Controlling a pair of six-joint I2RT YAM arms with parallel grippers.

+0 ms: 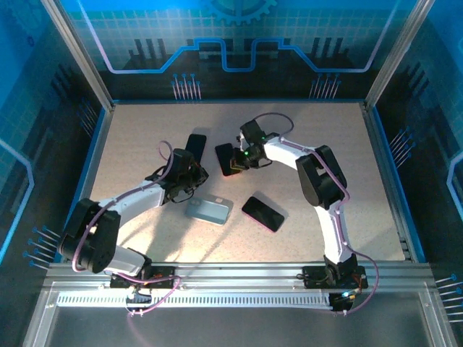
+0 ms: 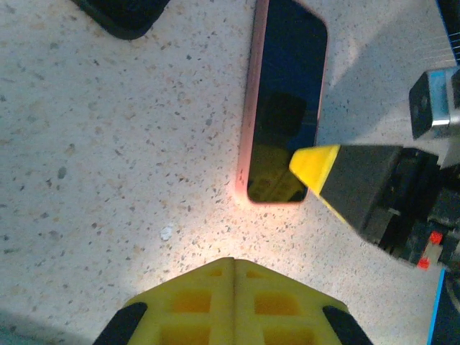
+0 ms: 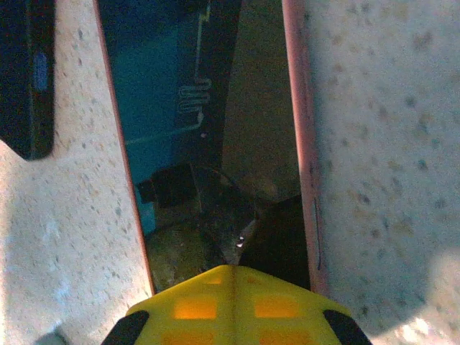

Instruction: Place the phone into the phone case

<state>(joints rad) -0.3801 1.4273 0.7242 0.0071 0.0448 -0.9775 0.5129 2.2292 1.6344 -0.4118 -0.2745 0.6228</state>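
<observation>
A phone (image 1: 226, 160) with a pink rim and dark screen lies flat at the table's middle. In the left wrist view the phone (image 2: 286, 86) lies just ahead of my shut left gripper (image 2: 233, 263), with bare table between them. My right gripper (image 3: 233, 270) is shut, its tip resting over the near end of the phone (image 3: 215, 93); from the left wrist its yellow fingertip (image 2: 314, 167) touches the phone's corner. In the top view the left gripper (image 1: 197, 173) sits left of the phone and the right gripper (image 1: 239, 160) on it. A pale grey-blue phone case (image 1: 209, 210) lies nearer the bases.
A black case-like slab (image 1: 194, 144) lies just left of the phone, also seen as a black slab (image 2: 122, 14) and a black slab edge (image 3: 29, 72). Another dark phone (image 1: 262, 212) lies right of the grey-blue case. Blue walls ring the table (image 1: 325, 144).
</observation>
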